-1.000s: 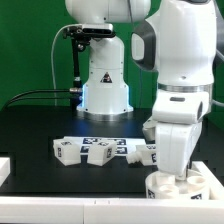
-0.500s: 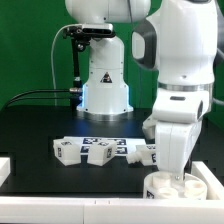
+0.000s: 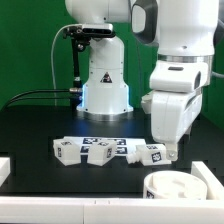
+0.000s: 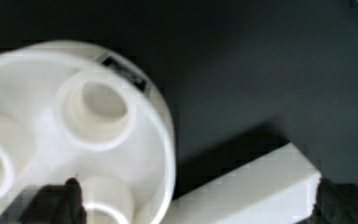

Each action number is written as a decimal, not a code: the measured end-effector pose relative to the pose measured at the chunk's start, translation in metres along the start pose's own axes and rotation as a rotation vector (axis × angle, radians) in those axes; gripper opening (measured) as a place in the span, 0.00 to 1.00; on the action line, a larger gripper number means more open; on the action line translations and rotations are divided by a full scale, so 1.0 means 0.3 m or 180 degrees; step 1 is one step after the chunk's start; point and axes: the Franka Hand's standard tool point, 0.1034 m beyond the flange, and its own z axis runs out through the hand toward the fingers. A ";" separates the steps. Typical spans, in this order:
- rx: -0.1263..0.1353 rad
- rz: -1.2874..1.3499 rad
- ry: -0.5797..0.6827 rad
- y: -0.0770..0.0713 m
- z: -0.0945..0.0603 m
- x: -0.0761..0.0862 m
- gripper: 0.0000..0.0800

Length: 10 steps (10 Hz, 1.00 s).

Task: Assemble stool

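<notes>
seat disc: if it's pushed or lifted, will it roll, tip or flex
The seat lies flat, low and wide, so a push would probably slide it rather than roll or tip it. It looks like thick moulded plastic with sockets, so likely stiff. Its smooth white rim may be slippery to grip.

On table (image 3: 40, 125): seat (image 3: 185, 186) at front, exterior view's right. Legs (image 3: 100, 152) in row behind it, leftward; marker board (image 3: 105, 139) just behind legs.
</notes>
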 end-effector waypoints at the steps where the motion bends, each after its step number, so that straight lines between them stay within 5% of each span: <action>1: -0.0001 -0.0004 0.0000 0.001 -0.001 0.001 0.81; 4: 0.0002 -0.0015 -0.0004 -0.002 0.000 -0.001 0.81; 7: -0.0033 -0.0546 -0.0021 -0.084 0.004 -0.045 0.81; 10: -0.0025 -0.0549 -0.0025 -0.091 0.010 -0.054 0.81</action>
